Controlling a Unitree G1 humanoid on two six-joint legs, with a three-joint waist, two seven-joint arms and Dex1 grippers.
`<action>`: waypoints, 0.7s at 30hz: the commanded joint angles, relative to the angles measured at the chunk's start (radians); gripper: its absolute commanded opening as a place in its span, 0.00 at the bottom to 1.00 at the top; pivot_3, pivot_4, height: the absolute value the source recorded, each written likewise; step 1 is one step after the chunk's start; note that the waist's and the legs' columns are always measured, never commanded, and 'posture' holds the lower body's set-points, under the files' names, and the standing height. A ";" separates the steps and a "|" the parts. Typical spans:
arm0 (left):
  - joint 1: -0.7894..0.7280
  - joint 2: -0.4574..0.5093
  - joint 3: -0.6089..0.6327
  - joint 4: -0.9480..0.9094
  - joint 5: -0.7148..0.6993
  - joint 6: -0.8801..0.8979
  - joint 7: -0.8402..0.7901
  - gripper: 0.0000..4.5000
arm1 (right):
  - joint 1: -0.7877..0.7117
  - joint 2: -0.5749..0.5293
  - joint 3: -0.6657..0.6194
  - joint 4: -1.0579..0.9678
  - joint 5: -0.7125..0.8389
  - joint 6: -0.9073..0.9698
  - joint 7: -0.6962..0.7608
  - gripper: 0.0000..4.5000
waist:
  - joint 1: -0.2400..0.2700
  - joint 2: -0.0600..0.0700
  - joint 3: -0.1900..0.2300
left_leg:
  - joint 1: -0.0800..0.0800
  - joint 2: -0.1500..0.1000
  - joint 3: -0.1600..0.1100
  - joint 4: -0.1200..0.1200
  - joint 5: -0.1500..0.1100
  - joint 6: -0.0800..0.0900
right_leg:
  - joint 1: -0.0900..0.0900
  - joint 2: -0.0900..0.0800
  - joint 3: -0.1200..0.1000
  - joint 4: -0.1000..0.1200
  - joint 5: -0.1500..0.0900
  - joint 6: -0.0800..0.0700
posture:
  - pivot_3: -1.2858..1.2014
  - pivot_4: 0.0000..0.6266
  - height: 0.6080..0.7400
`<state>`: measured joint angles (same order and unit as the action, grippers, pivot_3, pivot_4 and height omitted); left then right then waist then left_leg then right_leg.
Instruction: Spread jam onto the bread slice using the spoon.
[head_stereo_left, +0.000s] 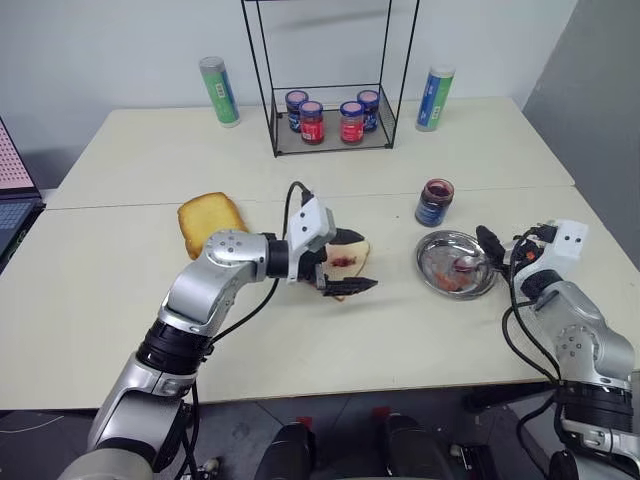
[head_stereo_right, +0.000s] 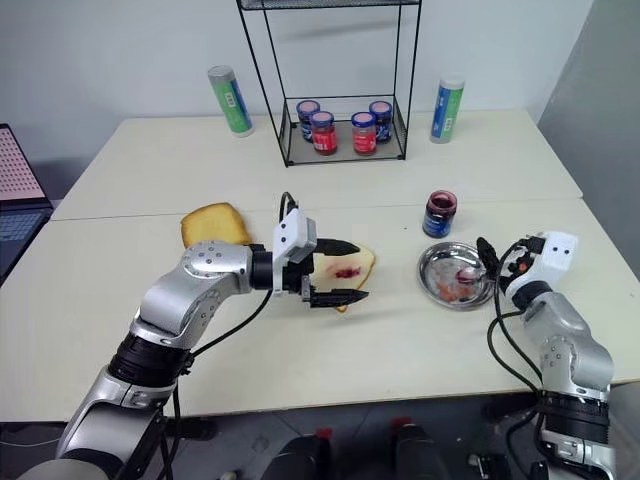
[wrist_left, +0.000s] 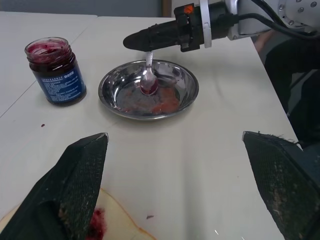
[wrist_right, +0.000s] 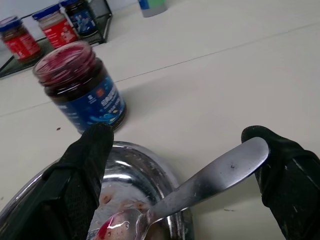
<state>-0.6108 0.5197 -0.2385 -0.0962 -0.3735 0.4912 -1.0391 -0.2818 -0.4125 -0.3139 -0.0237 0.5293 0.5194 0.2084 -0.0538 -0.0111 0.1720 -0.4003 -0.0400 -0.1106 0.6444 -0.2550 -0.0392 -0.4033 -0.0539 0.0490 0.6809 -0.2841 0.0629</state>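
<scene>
The pale bread slice (head_stereo_right: 352, 262) lies mid-table with a dark red blob of jam (head_stereo_right: 346, 271) on it. My left gripper (head_stereo_right: 358, 270) is open, one finger on each side of the slice, well above it. The silver spoon (wrist_right: 210, 182) leans in the round steel dish (head_stereo_left: 432, 250), its jam-coated bowl (wrist_left: 148, 89) down in the dish among jam smears (wrist_left: 160, 102). Its handle end rests against one finger (wrist_right: 280, 165) of my right gripper (wrist_right: 179, 131), which stands open at the dish's right rim without gripping it.
An open jam jar (head_stereo_left: 434, 201) stands just behind the dish. A thick golden toast (head_stereo_left: 208, 220) lies left of my left arm. A wire rack (head_stereo_left: 330, 130) with several jars and two tall cans (head_stereo_left: 219, 91) (head_stereo_left: 434, 98) stand at the back. A laptop (head_stereo_left: 10, 200) is at the left edge.
</scene>
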 joint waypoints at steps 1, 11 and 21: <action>0.009 0.011 0.033 -0.056 -0.011 -0.004 0.002 1.00 | 0.008 -0.023 0.019 -0.059 -0.041 -0.036 0.033 0.99 | 0.000 0.000 0.000 | 0.000 0.000 0.000 0.000 0.000 0.000 | 0.000 0.000 0.000 0.000 0.000 0.000 | 0.52 0.24 1.00; 0.043 0.021 0.045 -0.087 -0.007 -0.009 0.012 1.00 | 0.047 -0.062 0.083 -0.069 -0.147 -0.040 0.090 0.99 | 0.002 0.000 0.000 | 0.000 0.000 0.000 0.000 0.000 0.000 | 0.000 0.000 0.000 0.000 0.000 0.000 | 0.52 0.24 1.00; 0.043 0.016 0.051 -0.083 0.000 -0.020 0.038 1.00 | 0.059 -0.158 0.130 -0.085 -0.277 -0.067 0.130 0.99 | 0.003 0.000 0.000 | 0.000 0.000 0.000 0.000 0.000 0.000 | 0.000 0.000 0.000 0.000 0.000 0.000 | 0.52 0.24 1.00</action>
<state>-0.5599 0.5342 -0.2167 -0.1519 -0.3726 0.4903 -1.0113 -0.2169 -0.5523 -0.1756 -0.0684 0.2726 0.4807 0.3301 -0.0505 -0.0112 0.1719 -0.4001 -0.0401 -0.1106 0.6448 -0.2549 -0.0392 -0.4030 -0.0540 0.0487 0.6809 -0.2841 0.0629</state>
